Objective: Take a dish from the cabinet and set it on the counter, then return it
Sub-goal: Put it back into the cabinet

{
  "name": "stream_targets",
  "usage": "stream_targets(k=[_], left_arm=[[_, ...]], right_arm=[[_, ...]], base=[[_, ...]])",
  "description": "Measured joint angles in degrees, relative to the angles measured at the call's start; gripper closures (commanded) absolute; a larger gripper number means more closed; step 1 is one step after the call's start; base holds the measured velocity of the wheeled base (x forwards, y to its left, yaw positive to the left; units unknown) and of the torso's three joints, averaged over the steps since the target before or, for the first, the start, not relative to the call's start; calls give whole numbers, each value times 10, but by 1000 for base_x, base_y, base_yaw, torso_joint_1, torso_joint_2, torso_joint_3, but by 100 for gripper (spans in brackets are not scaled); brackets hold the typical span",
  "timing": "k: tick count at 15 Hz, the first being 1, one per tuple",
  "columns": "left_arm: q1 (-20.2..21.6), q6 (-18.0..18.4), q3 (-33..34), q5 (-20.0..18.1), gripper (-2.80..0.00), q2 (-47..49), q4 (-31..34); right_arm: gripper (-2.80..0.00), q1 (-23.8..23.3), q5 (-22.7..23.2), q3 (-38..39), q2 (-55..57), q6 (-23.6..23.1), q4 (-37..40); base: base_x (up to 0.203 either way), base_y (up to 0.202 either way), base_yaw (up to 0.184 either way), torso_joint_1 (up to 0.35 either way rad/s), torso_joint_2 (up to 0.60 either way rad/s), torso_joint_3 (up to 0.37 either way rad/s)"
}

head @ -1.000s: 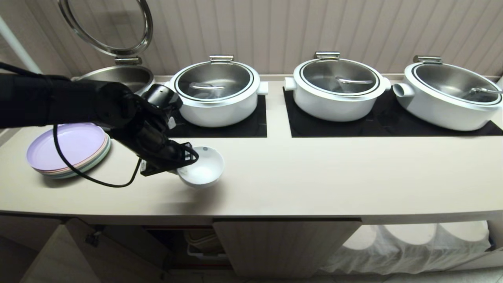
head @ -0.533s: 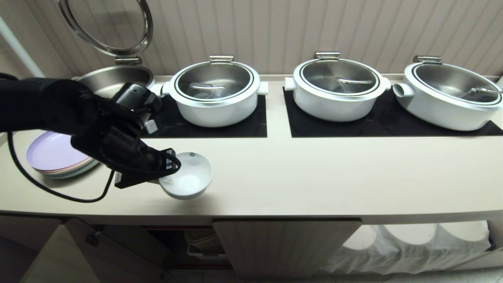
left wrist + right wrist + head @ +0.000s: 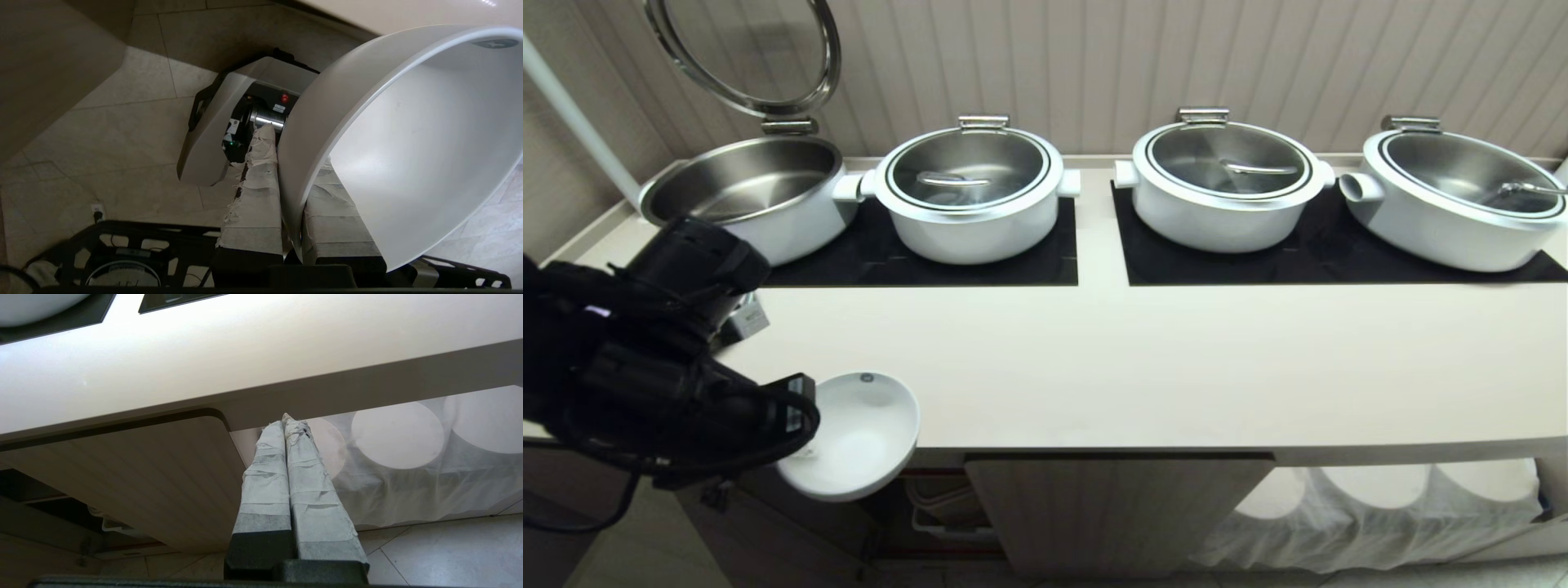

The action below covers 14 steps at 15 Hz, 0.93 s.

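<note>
**Student:** Where is the dish at this moment?

**Instructor:** The small, deep-sided white ceramic bowl (image 3: 849, 437), with a tiny dark mark just inside its rim, hangs in the air at the rounded front edge of the long cream-beige counter (image 3: 1143, 367). Part of it overlaps the edge in the head view; the rest is out over the dark opening of the low cabinet with beige ribbed doors (image 3: 1115, 510). It touches neither.

**Student:** What holds it?

**Instructor:** The left gripper (image 3: 292, 228), clenched on the bowl's wall: one tape-wrapped finger (image 3: 255, 196) outside, the other (image 3: 333, 220) inside. The bowl is tilted, its mouth turned partly away from the gripper.

**Student:** And the other arm?

**Instructor:** The right gripper (image 3: 288, 428) is parked low before the cabinet front, its taped fingers pressed together on nothing.

**Student:** How far along is the task?

**Instructor:** Judging from its position, the bowl is passing between counter and cabinet. Which way cannot be read from this moment alone. What remains, at the least, is lowering it through the opening beside the closed door and releasing it on a red-edged shelf (image 3: 927, 472).

**Student:** What surrounds the work?

**Instructor:** Behind, white pots with glass lids (image 3: 972, 192) stand on black rectangular mats (image 3: 1013, 265); one steel pan (image 3: 739, 184) stands open.
</note>
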Motion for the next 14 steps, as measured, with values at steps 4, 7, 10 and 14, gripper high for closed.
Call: stream_targets(k=[4, 7, 10, 14], left_arm=[[2, -22, 82, 3, 0, -85, 0], [1, -39, 122, 0, 0, -128, 0], [-2, -44, 150, -1, 0, -162, 2], [-1, -67, 178, -1, 0, -210, 4]], right_arm=[[0, 0, 0, 0, 0, 0, 0], [0, 0, 0, 0, 0, 0, 0], [0, 0, 0, 0, 0, 0, 0], [0, 0, 0, 0, 0, 0, 0]], base=[[0, 0, 0, 0, 0, 0], [0, 0, 0, 0, 0, 0], [0, 0, 0, 0, 0, 0], [0, 0, 0, 0, 0, 0]])
